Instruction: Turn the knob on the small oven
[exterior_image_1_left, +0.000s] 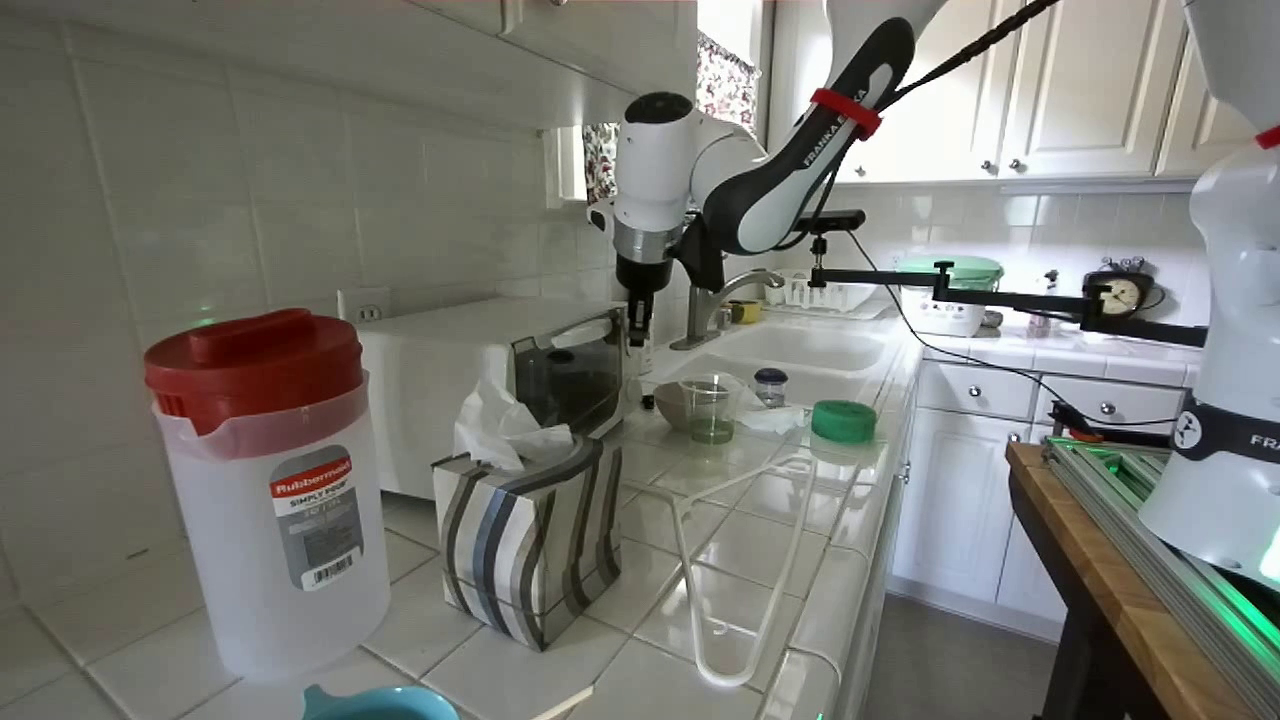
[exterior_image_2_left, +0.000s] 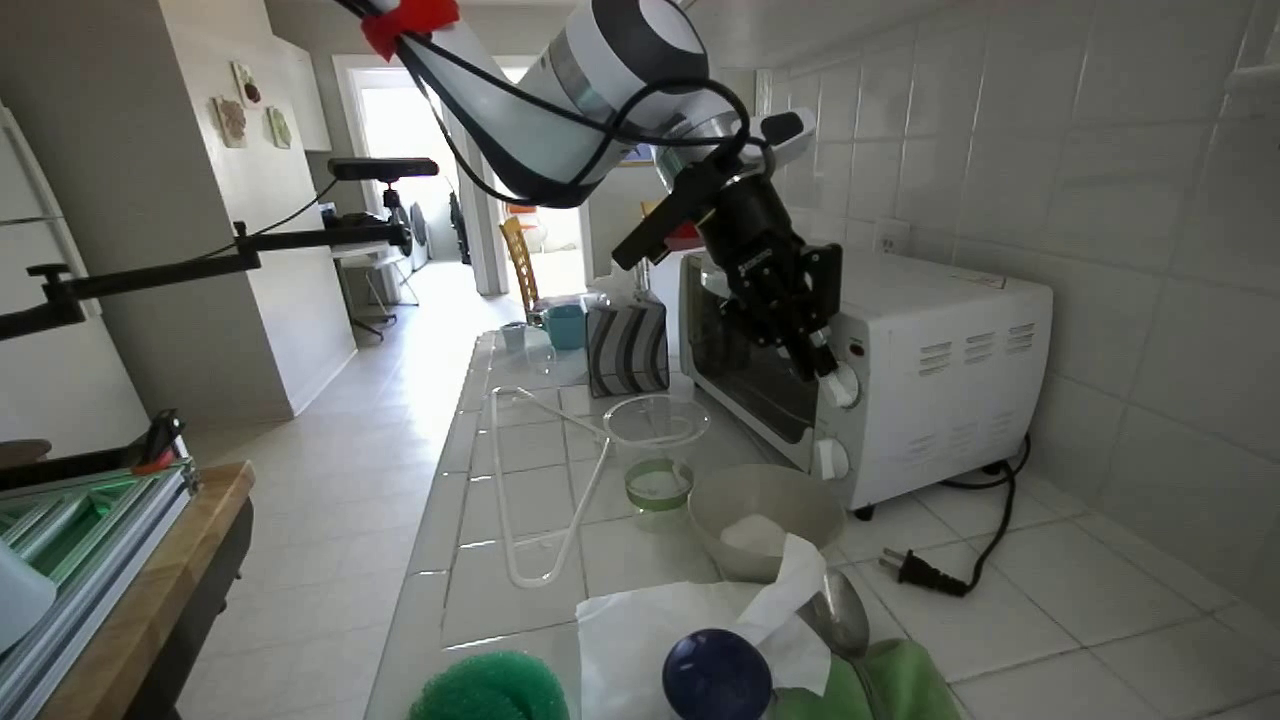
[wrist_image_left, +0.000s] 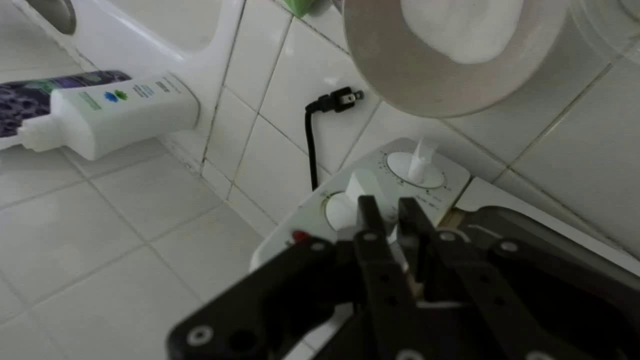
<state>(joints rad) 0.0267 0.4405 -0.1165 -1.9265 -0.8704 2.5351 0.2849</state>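
The small oven (exterior_image_2_left: 940, 380) is a white box with a dark glass front; it also shows in an exterior view (exterior_image_1_left: 430, 370). Its front panel (wrist_image_left: 312, 212) carries two white knobs. My gripper (exterior_image_2_left: 824, 360) reaches down to the upper knob (exterior_image_2_left: 843, 386). In the wrist view my gripper (wrist_image_left: 387, 204) has its fingers close together around the ridge of that knob (wrist_image_left: 341, 211); the left finger hides part of it. The lower knob (wrist_image_left: 422, 170) stands apart from the fingers. In an exterior view my gripper (exterior_image_1_left: 640, 325) is beside the oven's far end and the knobs are hidden.
A beige bowl (exterior_image_2_left: 765, 510) and clear cup (exterior_image_2_left: 657, 450) stand before the oven. A power plug (exterior_image_2_left: 930, 572) lies beside it. A tissue box (exterior_image_1_left: 530, 530), red-lidded jug (exterior_image_1_left: 270, 500) and white hanger (exterior_image_1_left: 720, 680) share the counter. Bottles (wrist_image_left: 125, 112) lie near the sink (exterior_image_1_left: 800, 345).
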